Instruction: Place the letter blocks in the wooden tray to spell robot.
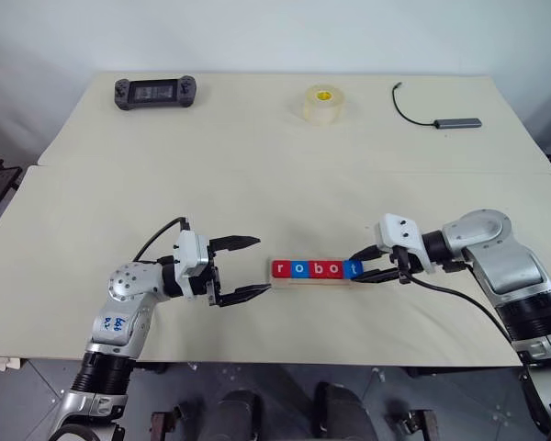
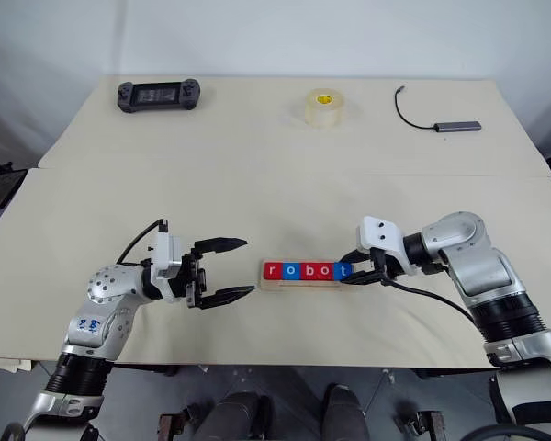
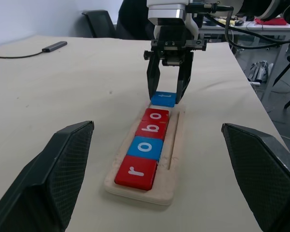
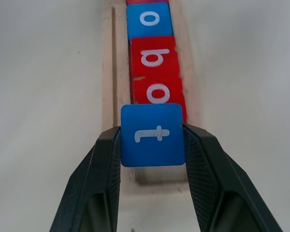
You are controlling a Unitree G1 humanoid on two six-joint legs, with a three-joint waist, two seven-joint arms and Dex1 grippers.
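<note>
Now blue t block point(image 4: 152, 135) pinched between right hand point(image 4: 152, 145) fingers, over wooden tray point(image 4: 108, 63) end; left hand point(image 1: 245, 268) agape, empty.

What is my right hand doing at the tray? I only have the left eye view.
Observer: The right hand is shut on the blue t block, fingers on its two side edges.
Operator: Is the t down in the slot yet?
Observer: Not fully; it overlaps the edge of the red o block next to it at the wooden tray's end.
Operator: Anything odd with the other letters?
Observer: No; r, o, b, o lie in a row in the slot, a thin groove running alongside.
Operator: And the left hand?
Observer: The left hand is open, off the tray's r end.
</note>
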